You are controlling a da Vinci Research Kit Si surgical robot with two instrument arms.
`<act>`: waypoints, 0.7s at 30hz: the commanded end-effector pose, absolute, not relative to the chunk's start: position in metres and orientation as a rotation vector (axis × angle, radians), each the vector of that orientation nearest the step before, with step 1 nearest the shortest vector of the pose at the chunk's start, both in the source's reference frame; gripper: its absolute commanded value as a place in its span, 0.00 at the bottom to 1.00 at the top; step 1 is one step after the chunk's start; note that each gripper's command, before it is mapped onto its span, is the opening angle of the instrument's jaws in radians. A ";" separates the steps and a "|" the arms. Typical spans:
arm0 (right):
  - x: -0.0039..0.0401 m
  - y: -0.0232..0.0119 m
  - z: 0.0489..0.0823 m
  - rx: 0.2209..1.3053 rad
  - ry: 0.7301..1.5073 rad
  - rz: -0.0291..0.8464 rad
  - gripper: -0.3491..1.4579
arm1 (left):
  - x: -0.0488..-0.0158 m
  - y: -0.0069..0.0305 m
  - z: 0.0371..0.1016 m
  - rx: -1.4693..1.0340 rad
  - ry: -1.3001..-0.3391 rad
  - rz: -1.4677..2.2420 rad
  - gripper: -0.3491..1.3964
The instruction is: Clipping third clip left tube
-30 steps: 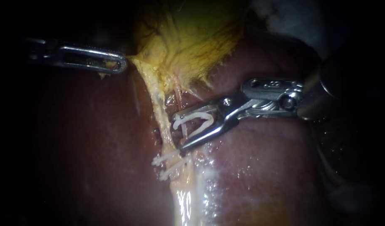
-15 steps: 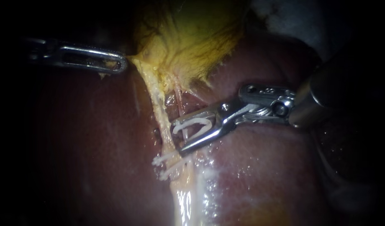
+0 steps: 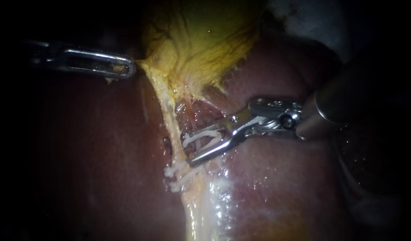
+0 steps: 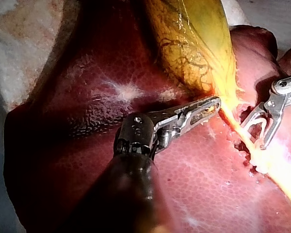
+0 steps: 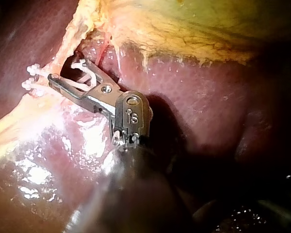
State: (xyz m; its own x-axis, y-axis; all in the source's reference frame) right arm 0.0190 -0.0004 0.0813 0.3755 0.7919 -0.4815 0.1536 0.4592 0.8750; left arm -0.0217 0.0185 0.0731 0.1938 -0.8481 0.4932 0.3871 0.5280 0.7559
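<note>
At frame centre the right instrument (image 3: 187,148) holds a white clip (image 3: 204,137) in its part-open end effector, tips against the left tube (image 3: 168,111) just above two clips (image 3: 178,175), while the left instrument's (image 3: 130,68) end effector, upper left, is clamped on the gallbladder (image 3: 201,40).

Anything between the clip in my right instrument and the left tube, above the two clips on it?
A thin reddish tube runs beside the pale left tube, on the right instrument's side, and meets the mouth of the open clip in its jaws; whether it lies inside cannot be told. The two clips sit below, clear.
</note>
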 end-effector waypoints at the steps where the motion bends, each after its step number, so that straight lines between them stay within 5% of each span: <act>1: 0.0194 -0.0004 0.0813 1.054 1.147 0.519 0.46 | -0.0217 0.0185 0.0731 0.533 -1.045 -0.925 0.00; 13: 0.0217 -0.0008 0.0809 1.245 1.280 0.532 0.46 | -0.0215 0.0185 0.0730 0.534 -1.045 -0.925 0.00; 21: 0.0224 -0.0012 0.0802 1.244 1.306 0.659 0.46 | -0.0214 0.0186 0.0730 0.535 -1.045 -0.925 0.00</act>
